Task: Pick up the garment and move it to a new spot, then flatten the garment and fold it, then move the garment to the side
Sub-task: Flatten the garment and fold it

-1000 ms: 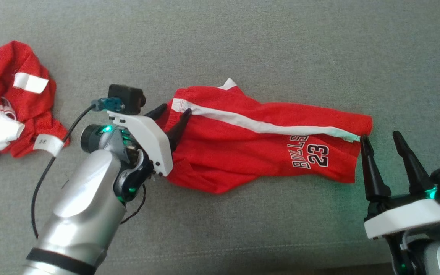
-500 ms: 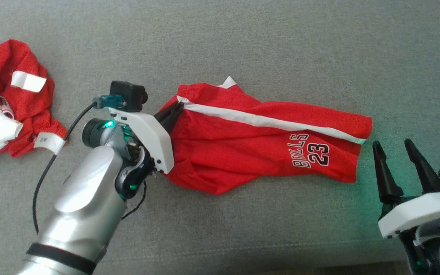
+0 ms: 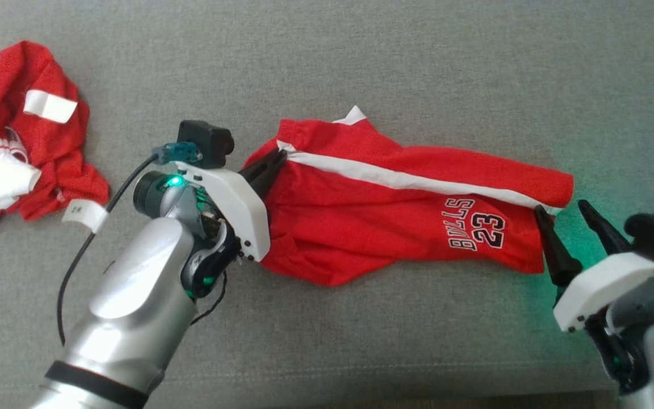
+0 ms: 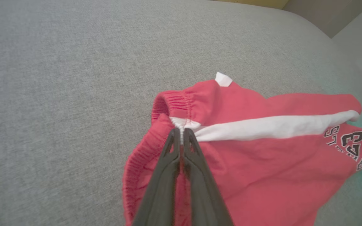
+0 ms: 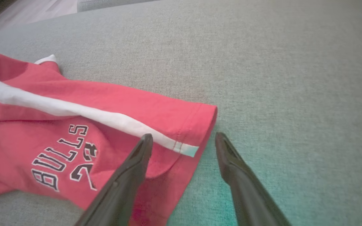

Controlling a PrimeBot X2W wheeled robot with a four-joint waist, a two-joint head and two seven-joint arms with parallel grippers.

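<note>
The garment [image 3: 395, 216] is a pair of red shorts with a white side stripe and "BULLS 23" print, lying stretched left to right on the grey cushion [image 3: 418, 68]. My left gripper [image 3: 279, 159] is shut on the waistband where the white stripe ends. The left wrist view shows its tips [image 4: 181, 131] pinching that seam of the garment [image 4: 262, 163]. My right gripper [image 3: 560, 208] stands open at the leg hem. In the right wrist view its jaws [image 5: 184, 136] straddle the stripe's end on the garment [image 5: 105, 103], one finger over the cloth, one beside it.
A second crumpled red and white piece of clothing [image 3: 20, 142] lies at the far left of the cushion. The cushion's front edge [image 3: 361, 392] runs along the bottom of the head view. Bare grey fabric lies behind the shorts.
My left gripper closed on the waistband. My right gripper drew back from the hem, then came up to it again, still open. The head camera shifted slightly.
</note>
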